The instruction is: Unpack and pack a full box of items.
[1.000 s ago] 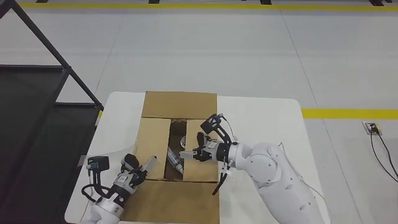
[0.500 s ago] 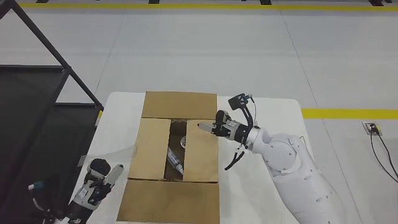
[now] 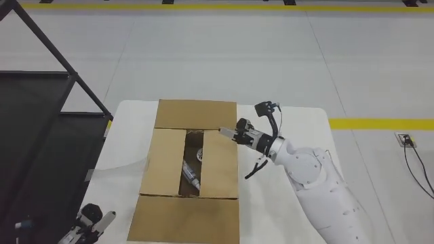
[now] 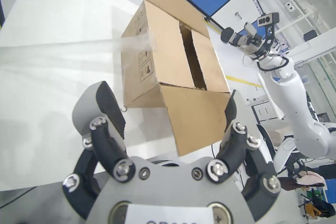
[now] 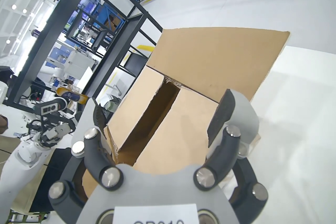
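Right gripper (image 3: pixel 228 134), jaws apart, over box (image 3: pixel 165 166).

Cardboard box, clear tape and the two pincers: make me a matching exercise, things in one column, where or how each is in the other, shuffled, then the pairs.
1. cardboard box
2. clear tape
3. left pincer
4. right pincer

A. open, at the far end of an inner flap
B. inner flaps nearly shut, leaving a slit
C. open, at a corner of the table, apart from the box
D. stretched sideways off the box's wall

Pairs: 1-B, 2-D, 3-C, 4-A
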Robot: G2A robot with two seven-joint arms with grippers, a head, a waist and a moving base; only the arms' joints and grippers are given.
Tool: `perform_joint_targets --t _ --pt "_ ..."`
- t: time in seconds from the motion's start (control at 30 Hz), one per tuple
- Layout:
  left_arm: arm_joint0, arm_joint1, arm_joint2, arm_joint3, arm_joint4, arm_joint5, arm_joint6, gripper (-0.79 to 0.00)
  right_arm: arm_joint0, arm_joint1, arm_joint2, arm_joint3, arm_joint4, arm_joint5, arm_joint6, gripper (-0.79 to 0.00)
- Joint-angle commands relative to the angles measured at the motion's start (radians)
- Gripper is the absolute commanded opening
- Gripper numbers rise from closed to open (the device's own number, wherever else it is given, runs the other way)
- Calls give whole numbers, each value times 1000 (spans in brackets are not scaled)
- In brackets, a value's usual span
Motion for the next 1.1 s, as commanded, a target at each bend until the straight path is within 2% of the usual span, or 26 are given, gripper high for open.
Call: perform_joint_targets --t 0.0,0.27,0.37,0.5,0.67,0.93,1.07 --pt "-14 3 12 21 10 8 -18 0 40 -6 -18 65 -9 21 -26 0" --pt "7 7 59 40 22 -25 -58 0 211 -58 -144 335 -76 126 -208 0" --pt "27 8 69 35 17 -46 -62 0 264 -81 -184 433 -71 131 -244 0" --pt "51 10 89 22 2 -75 -69 0 324 -105 -212 546 -28 80 -236 0" --pt "66 10 110 -4 -36 -85 -48 0 373 -123 -207 654 76 -44 -166 0" --pt "60 7 140 -55 -68 -48 27 0 409 -121 -164 746 216 -244 -38 0" --pt "55 5 146 -80 -89 -28 72 0 416 -113 -142 759 261 -313 17 0"
